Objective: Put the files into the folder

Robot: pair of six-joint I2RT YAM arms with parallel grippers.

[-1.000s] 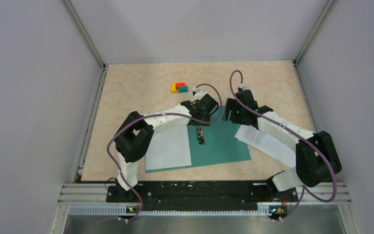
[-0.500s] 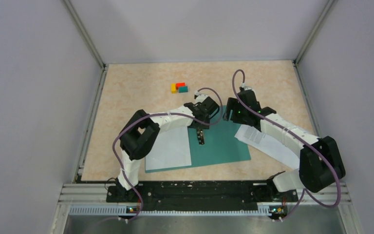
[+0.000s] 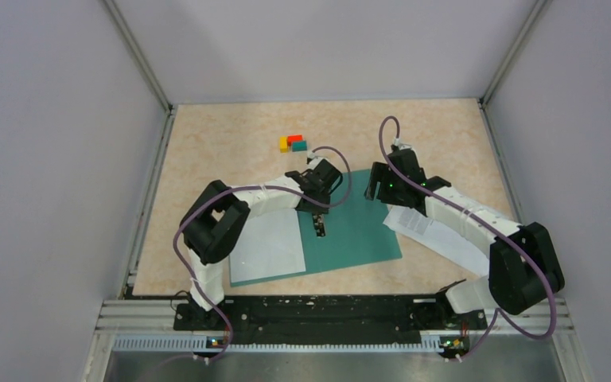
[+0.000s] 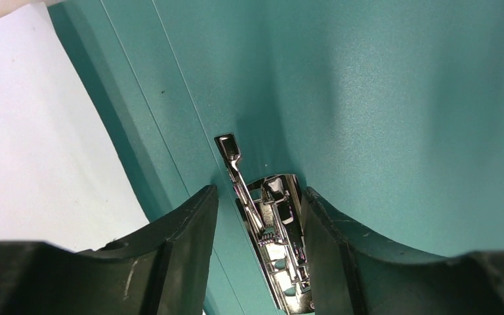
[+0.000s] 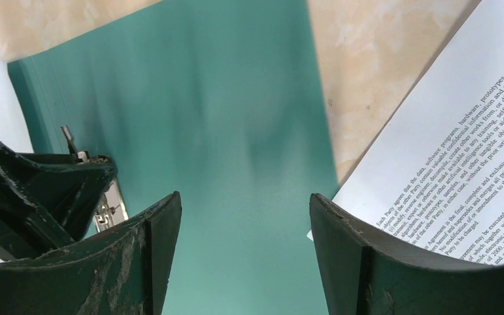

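The teal folder lies open on the table, with its metal clip on the spine. A blank white sheet lies on its left half. A printed sheet lies on the table to the right of the folder, under my right arm. My left gripper is down on the spine. Its jaws stand narrow around the clip, the right finger against it. My right gripper is open and empty over the folder's right half, with the printed sheet beside it.
Small yellow, red and teal blocks sit behind the folder near the table's middle back. Grey walls enclose the table on three sides. My left gripper also shows in the right wrist view.
My left gripper has moved left at the clip, and the folder with the blank sheet has slid and turned leftward with it. The right gripper has stayed nearly still.
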